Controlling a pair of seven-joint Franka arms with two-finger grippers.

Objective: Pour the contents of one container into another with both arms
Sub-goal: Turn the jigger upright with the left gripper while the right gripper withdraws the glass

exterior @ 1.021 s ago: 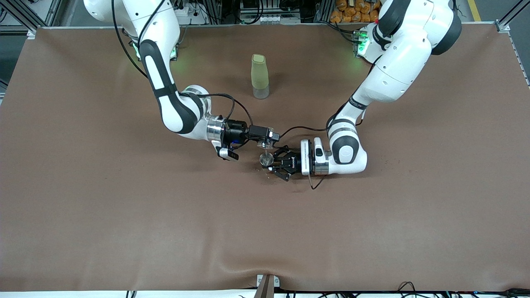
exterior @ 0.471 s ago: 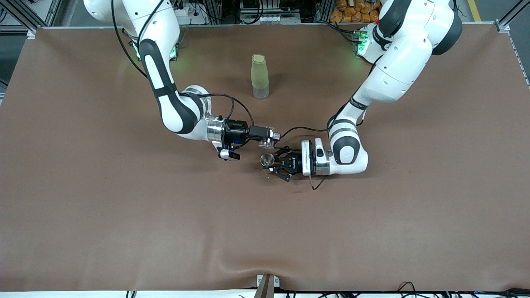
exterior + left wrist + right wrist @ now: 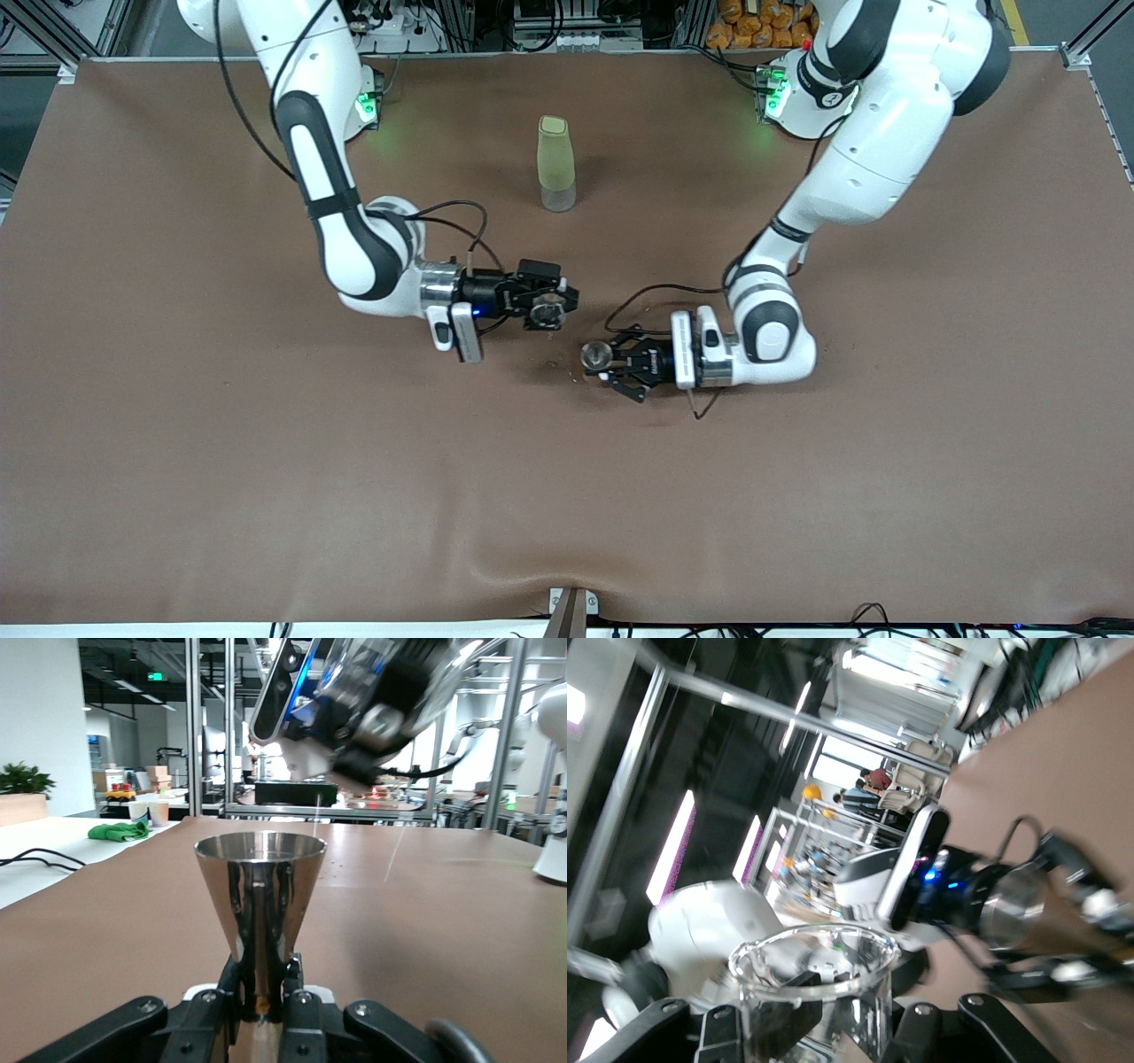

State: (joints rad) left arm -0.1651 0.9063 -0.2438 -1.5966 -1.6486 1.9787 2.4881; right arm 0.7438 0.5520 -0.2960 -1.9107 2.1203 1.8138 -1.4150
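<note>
The left tool point(image 3: 605, 365) hangs low over the middle of the brown surface point(image 3: 266, 496), its 2 fingers point(image 3: 297, 1001) clamped on the narrow waist of the silvery metal jigger point(image 3: 596, 355). In the left wrist view the jigger point(image 3: 260, 904) stands upright with its round mouth up, pinched just above the fingers. Small dark specks lie on the surface point(image 3: 461, 930) under and beside it.

The right tool point(image 3: 556, 310) is over the surface a little toward the right arm's end from the jigger, apart from it. Its fingers are closed on the tiny clear glass cup point(image 3: 547, 313), which shows in the front view as a faint round rim. In the right wrist view the glass cup point(image 3: 818, 988) sits between the black fingers point(image 3: 726, 1028), rim open and see-through, and the left tool point(image 3: 1085, 935) with the jigger point(image 3: 1014, 908) shows farther off.

Farther from the front camera, about midway between the 2 arms' bases, a tall pale-green bottle point(image 3: 555, 163) with a clear base stands upright by itself on the surface, well apart from both tools.
</note>
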